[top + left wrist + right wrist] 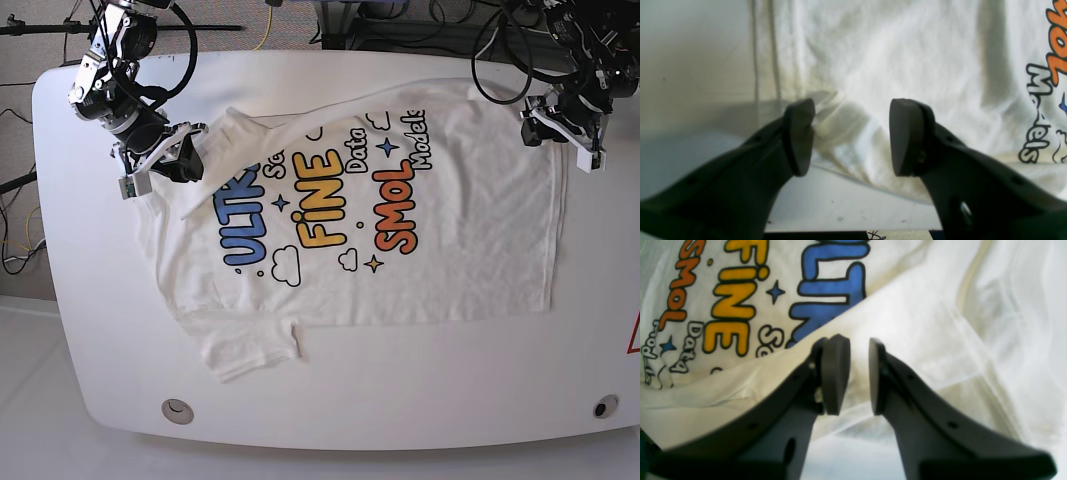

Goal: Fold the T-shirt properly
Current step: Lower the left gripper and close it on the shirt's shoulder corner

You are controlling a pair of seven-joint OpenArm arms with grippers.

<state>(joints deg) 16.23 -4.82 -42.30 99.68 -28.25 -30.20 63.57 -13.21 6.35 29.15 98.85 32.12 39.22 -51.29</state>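
The white T-shirt (470,230) lies print-up on the table, its hem toward the base view's right. The far sleeve is folded in over the blue "ULTRA" lettering (833,290). My right gripper (185,162) hovers at that folded flap; in the right wrist view its jaws (858,376) stand a little apart, with smooth cloth (940,323) showing through the gap and nothing pinched. My left gripper (552,125) is at the far hem corner. In the left wrist view it (851,136) is half open above the wrinkled shirt edge (846,133), neither pad (800,136) touching the cloth.
The white table (330,400) has rounded corners and two round holes near its front edge (178,408). The near sleeve (250,350) lies spread out flat. Cables and stands (400,20) crowd the floor behind the table.
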